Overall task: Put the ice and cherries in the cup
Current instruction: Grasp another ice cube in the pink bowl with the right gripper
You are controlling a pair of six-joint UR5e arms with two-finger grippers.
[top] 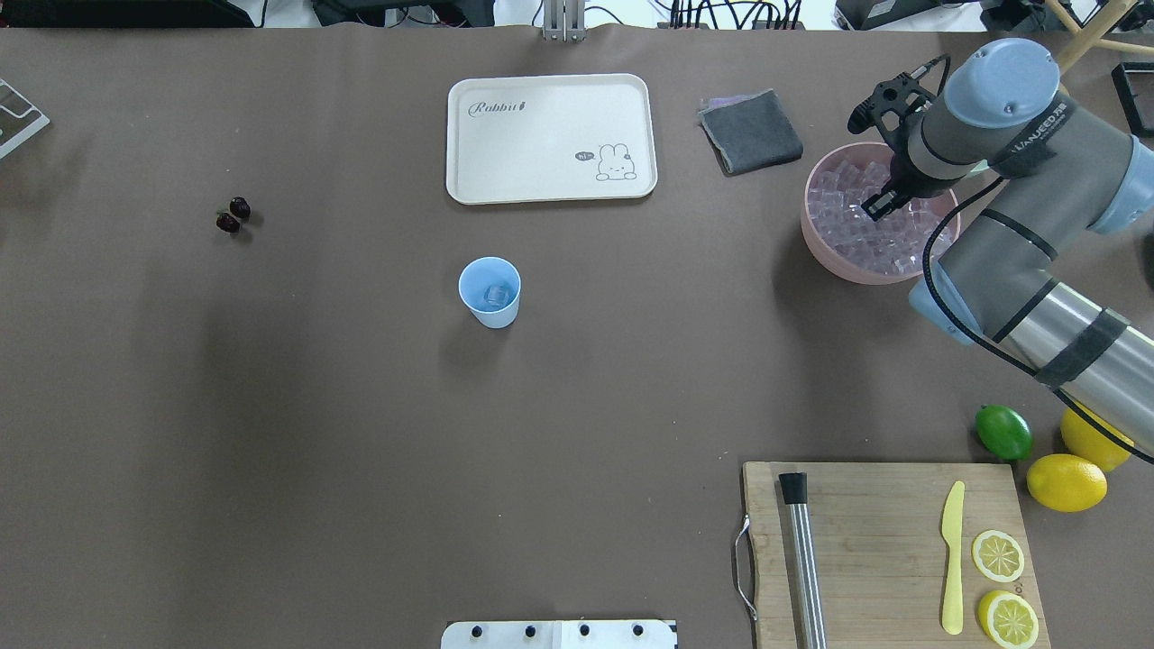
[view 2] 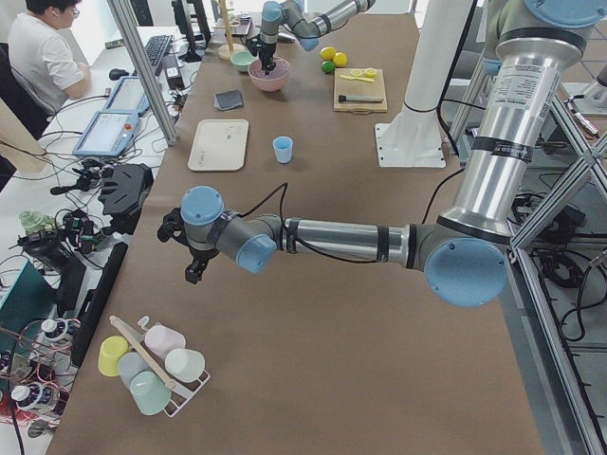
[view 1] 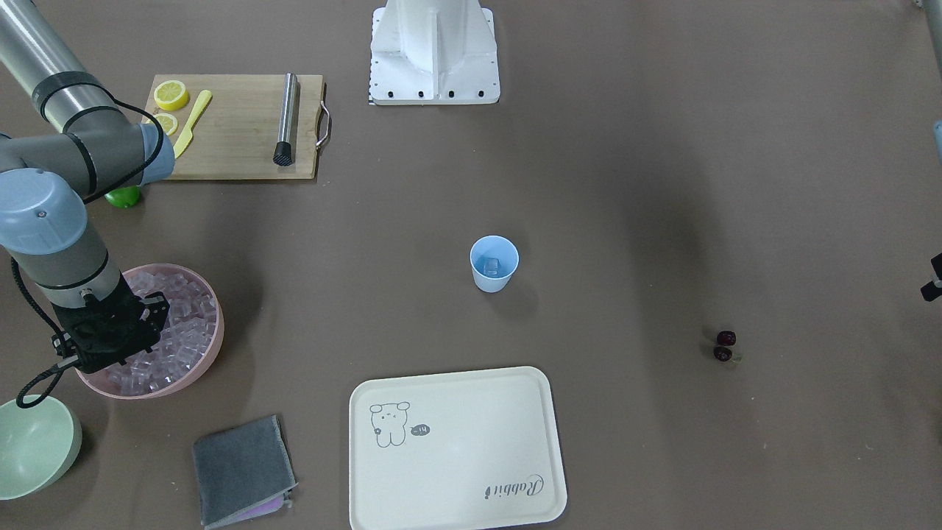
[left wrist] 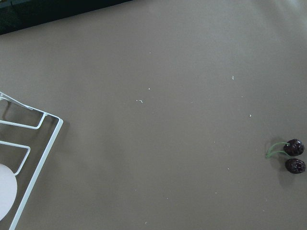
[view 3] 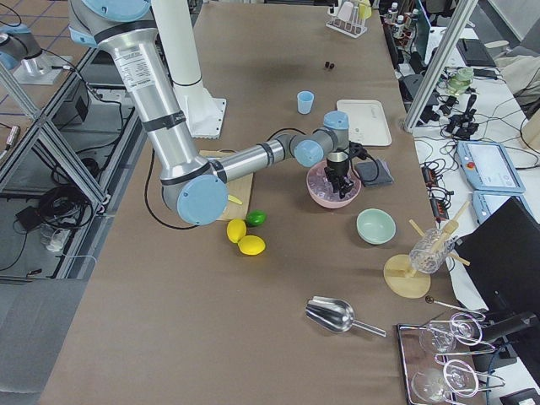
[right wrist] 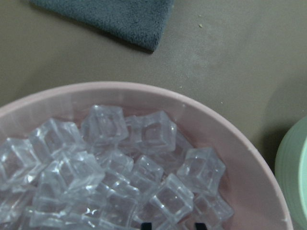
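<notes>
Brown tabletop: right hand (top: 876, 207) low in the pink bowl (top: 816, 234), fingers narrowly parted, ice (right wrist: 158, 191) just beneath; cup (top: 489, 290) stands well to its left, cherries (top: 233, 214) nearer the left hand (view 2: 193, 270), which is wide open and empty

The whole counter (top: 270, 451) is covered in a matte brown, kinda taupe surface. There are a few soft, blurry shadows across it, so the light looks diffuse and comes from above. Silver aluminium frame posts (view 2: 142, 66) stand along the long edge opposite the robot. Past them there's a white side desk (view 2: 24, 194) buried in cables (view 2: 90, 175), with a tablet-like screen (view 2: 106, 133) on it and a person (view 2: 38, 52) sitting at the far end. On the other side the floor (view 3: 34, 354) is grey, turning into orange-brown tiles (view 3: 42, 10) further back.
</notes>
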